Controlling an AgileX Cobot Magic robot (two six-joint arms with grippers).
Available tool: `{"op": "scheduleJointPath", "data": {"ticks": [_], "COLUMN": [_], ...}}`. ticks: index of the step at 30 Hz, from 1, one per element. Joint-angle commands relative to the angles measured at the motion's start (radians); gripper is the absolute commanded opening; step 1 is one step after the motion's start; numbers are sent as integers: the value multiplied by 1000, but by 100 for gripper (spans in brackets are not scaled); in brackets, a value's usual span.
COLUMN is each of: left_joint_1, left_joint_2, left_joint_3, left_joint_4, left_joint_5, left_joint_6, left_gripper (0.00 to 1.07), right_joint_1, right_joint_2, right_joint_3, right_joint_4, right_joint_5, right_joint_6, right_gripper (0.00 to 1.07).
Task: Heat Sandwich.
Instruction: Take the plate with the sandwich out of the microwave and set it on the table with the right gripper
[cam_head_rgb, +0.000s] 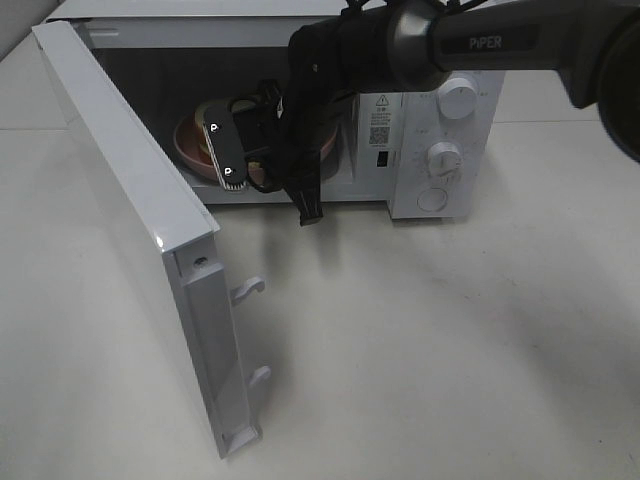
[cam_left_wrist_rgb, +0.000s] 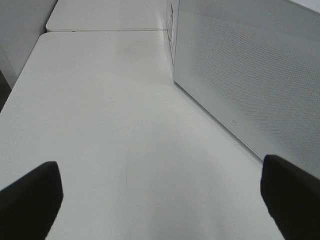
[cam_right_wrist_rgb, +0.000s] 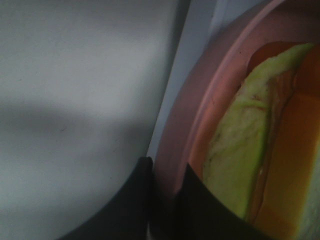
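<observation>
Readable writing: "PiPER" in white on the dark forearm link of the right arm (cam_head_rgb: 480, 45). The microwave (cam_head_rgb: 440, 140) control panel carries a triangular warning sticker and a QR-type label (cam_head_rgb: 380, 128), text too small to read. Two white knobs (cam_head_rgb: 458, 98) sit one above the other, with a round button below them.

Microwave door (cam_head_rgb: 150, 230) stands swung open on the worktop (cam_head_rgb: 450, 350); two latch hooks show on its free edge.

Container: the microwave cavity holds a round pink plate (cam_head_rgb: 192, 150), and the plate holds the sandwich (cam_right_wrist_rgb: 245, 165). In the high view the sandwich is almost wholly hidden behind the right gripper (cam_head_rgb: 245, 160).

Right wrist view: right fingers (cam_right_wrist_rgb: 197, 200) are narrow, closed on the rim of the pink plate (cam_right_wrist_rgb: 190, 115), one finger outside the rim and one inside. The sandwich lies just beyond the inner finger, pale green filling edge toward it, tan crust beyond. Its long axis runs roughly away from the fingertips, along the plate rim. Contact between the inner finger and the sandwich cannot be told.

Left wrist view: left gripper (cam_left_wrist_rgb: 160, 200) fingers (cam_left_wrist_rgb: 30, 200) are spread wide, holding nothing, above bare worktop (cam_left_wrist_rgb: 110, 125). The perforated white outer face of the microwave door (cam_left_wrist_rgb: 250, 75) stands beside one fingertip, apart from it.
</observation>
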Motion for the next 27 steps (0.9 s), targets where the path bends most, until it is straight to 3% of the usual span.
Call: {"op": "scheduleJointPath", "data": {"ticks": [1, 27], "left_joint_1": [1, 1], "left_joint_2": [-23, -23], "left_joint_3": [1, 1], "left_joint_4": [1, 1], "left_joint_5": [0, 0], "left_joint_6": [-5, -5], "left_gripper": [103, 103], "right_joint_1": [2, 2], "right_joint_2": [-63, -424], "right_joint_3": [75, 485], "right_joint_4": [5, 149], "right_joint_5": [-31, -88], "right_joint_6": [-61, -410], "right_gripper": [0, 0]}}
